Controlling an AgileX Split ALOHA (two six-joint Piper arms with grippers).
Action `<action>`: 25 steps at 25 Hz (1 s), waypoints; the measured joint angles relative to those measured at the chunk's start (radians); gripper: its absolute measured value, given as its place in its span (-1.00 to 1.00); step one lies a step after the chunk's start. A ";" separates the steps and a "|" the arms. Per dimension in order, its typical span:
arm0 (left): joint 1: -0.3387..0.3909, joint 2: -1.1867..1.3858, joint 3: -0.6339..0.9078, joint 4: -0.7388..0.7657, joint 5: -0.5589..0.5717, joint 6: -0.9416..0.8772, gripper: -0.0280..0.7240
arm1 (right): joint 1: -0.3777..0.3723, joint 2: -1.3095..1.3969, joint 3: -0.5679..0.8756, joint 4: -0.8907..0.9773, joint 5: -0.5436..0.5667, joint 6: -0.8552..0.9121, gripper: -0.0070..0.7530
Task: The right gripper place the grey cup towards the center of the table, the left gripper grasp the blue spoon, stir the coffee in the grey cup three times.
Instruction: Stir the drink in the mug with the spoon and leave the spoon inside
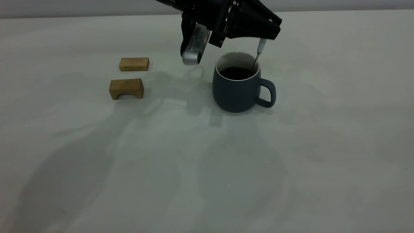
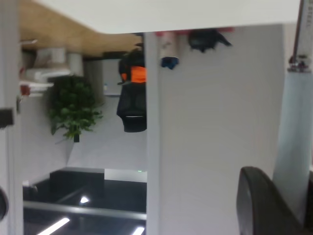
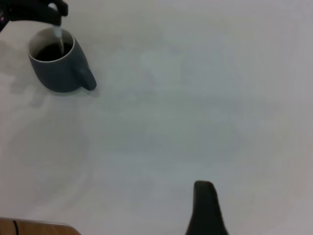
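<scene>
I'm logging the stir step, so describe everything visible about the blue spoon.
The blue spoon is slim, with a pale light-blue handle and a thin grey metal neck. It stands nearly upright, tilted slightly, its handle top pinched in the left gripper above the grey cup. The neck runs down past the white rim on the handle side into the coffee, where the bowl is hidden. The right wrist view shows the same pose from farther away.

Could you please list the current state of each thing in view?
grey cup: upright on the table, holding coffee.
blue spoon: held upright, bowl dipped in the coffee.
left gripper: shut on the spoon handle above the cup.
wooden blocks: resting apart, untouched.
</scene>
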 joint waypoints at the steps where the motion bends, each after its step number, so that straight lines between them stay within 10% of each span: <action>1: 0.000 0.000 0.000 0.018 0.012 -0.037 -0.48 | 0.000 0.000 0.000 0.000 0.000 0.000 0.58; 13: 0.065 -0.002 0.000 0.196 -0.013 -0.119 -0.50 | 0.000 0.000 0.000 0.000 0.000 0.000 0.58; 25: 0.005 -0.003 0.000 0.031 -0.099 0.121 -0.51 | 0.000 0.000 0.000 0.000 0.000 0.000 0.58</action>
